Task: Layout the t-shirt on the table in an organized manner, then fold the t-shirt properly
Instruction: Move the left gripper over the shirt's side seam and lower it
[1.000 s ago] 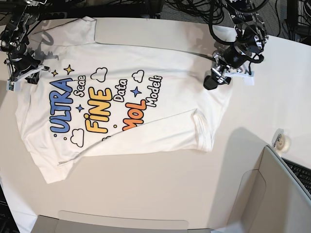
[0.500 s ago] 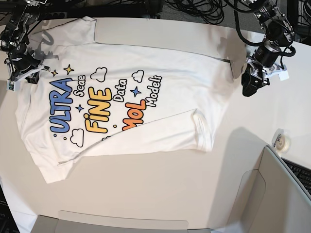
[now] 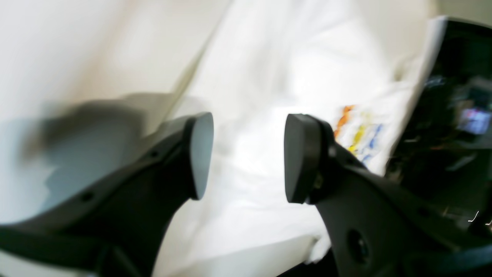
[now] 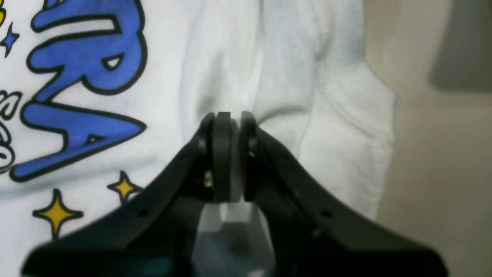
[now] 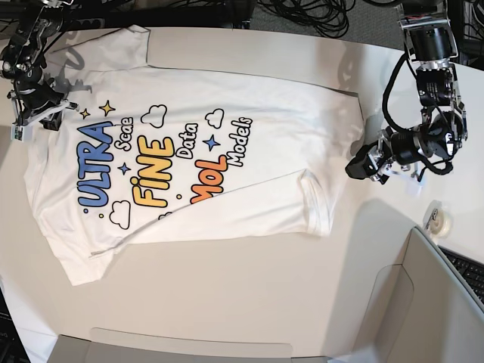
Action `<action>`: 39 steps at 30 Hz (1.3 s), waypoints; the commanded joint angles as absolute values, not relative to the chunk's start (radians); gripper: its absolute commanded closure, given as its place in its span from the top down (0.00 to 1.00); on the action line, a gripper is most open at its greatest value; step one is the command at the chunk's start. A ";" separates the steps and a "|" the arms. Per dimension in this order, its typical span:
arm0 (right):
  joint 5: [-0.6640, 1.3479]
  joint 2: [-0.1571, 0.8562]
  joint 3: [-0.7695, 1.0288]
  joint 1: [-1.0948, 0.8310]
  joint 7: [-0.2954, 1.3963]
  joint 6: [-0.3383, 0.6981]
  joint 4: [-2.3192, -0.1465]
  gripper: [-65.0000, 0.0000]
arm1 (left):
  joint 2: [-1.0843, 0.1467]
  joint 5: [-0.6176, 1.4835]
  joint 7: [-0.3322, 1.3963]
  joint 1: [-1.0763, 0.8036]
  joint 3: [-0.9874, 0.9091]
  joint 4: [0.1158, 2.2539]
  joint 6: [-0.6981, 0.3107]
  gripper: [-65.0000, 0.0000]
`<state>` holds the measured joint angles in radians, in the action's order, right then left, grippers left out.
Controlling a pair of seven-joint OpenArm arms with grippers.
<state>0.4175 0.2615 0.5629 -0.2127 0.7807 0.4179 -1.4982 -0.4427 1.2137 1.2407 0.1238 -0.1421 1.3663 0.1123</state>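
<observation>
The t-shirt (image 5: 189, 159) lies print up on the surface (image 5: 249, 302), its long axis running across the base view, collar end toward that view's left. The right pincer (image 4: 230, 154) sits at that end, on that view's left, its jaws pressed together over the cloth near the blue lettering; it looks to be pinching a fold of fabric, though the grip point is hidden behind the jaws. The left pincer (image 5: 361, 168) hangs with jaws apart and nothing between them, just off the shirt's right edge, near the folded-over hem corner. From it the shirt lies straight ahead, toward the base view's left. This arm is much the nearer to the rumpled hem corner, so smoothing that corner likely falls to it; its wrist view is blurred, so contact with the cloth cannot be judged
</observation>
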 commanded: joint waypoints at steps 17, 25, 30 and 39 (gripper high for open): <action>0.351 0.232 0.542 -0.266 0.995 0.435 -1.472 0.07 | -0.533 1.231 1.190 0.019 -0.054 1.362 0.013 0.45; 0.351 0.237 0.544 -0.272 0.998 0.435 -1.474 0.07 | -0.639 1.233 1.244 0.019 -0.140 1.655 0.061 0.45; 0.351 0.240 0.550 -0.283 0.997 0.435 -1.537 0.07 | -0.638 1.231 1.245 0.016 -0.150 1.790 0.062 0.45; 0.351 0.239 0.550 -0.283 1.003 0.435 -1.675 0.08 | -0.565 0.964 1.188 0.067 0.127 1.817 0.071 0.45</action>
